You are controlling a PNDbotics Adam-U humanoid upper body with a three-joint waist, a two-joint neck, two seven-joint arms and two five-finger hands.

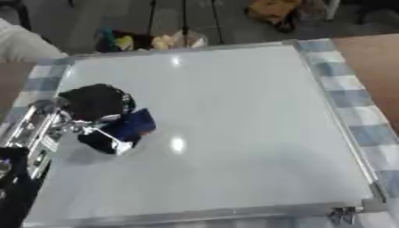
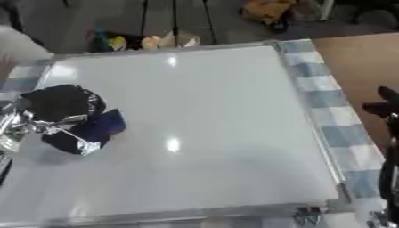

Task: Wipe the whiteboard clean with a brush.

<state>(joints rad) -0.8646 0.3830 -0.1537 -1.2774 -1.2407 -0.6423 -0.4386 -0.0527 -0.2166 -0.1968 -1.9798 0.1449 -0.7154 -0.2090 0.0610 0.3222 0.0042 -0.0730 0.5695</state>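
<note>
A large whiteboard (image 1: 234,116) lies flat and fills most of both views; its surface looks white, with only glare spots. My left hand (image 1: 95,102), black with silver parts, moves over the board's left side. Its fingers curl round a dark blue brush (image 1: 134,124) that sits on the board surface. My right hand (image 2: 382,104) shows only in the right eye view, at the right edge beyond the board, fingers relaxed and holding nothing.
A blue-and-white checked cloth (image 1: 351,98) lies under the board on a brown table (image 1: 374,58). A metal clip (image 1: 343,216) sits at the board's near right corner. Bags and clutter (image 1: 156,41) lie past the far edge. A light sleeve (image 1: 19,44) shows top left.
</note>
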